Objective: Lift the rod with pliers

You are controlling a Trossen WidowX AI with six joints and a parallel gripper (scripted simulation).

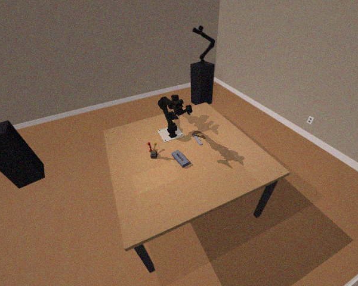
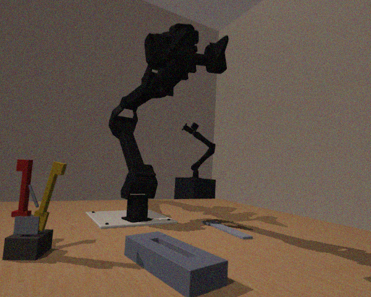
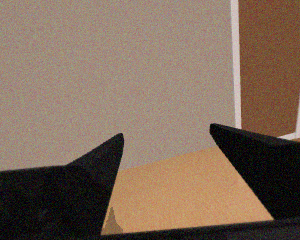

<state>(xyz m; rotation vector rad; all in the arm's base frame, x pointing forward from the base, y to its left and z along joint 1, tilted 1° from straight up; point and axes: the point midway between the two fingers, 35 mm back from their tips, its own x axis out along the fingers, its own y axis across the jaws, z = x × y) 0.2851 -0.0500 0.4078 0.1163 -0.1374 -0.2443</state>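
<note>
The locking pliers, with a red handle (image 1: 149, 146) (image 2: 25, 188) and a yellow handle (image 2: 48, 193) spread apart and pointing up, stand in the dark holster (image 1: 153, 155) (image 2: 19, 247). Their jaws are hidden. A blue-grey channel block (image 1: 184, 164) (image 2: 208, 277) lies on the table to the right of the holster, with a narrow slot along its top. The rod cannot be made out in the slot. My gripper (image 3: 166, 132) is open and empty, fingers wide apart. It is high above the table, turned away from the pliers and the block.
A flat blue-grey strip (image 1: 198, 140) (image 2: 232, 231) lies on the table right of the arm's white base plate (image 1: 164, 136) (image 2: 107, 220). Another arm stands on a dark pedestal (image 1: 201, 83) (image 2: 194, 188) behind the table. A second dark pedestal (image 1: 15, 157) stands at the left.
</note>
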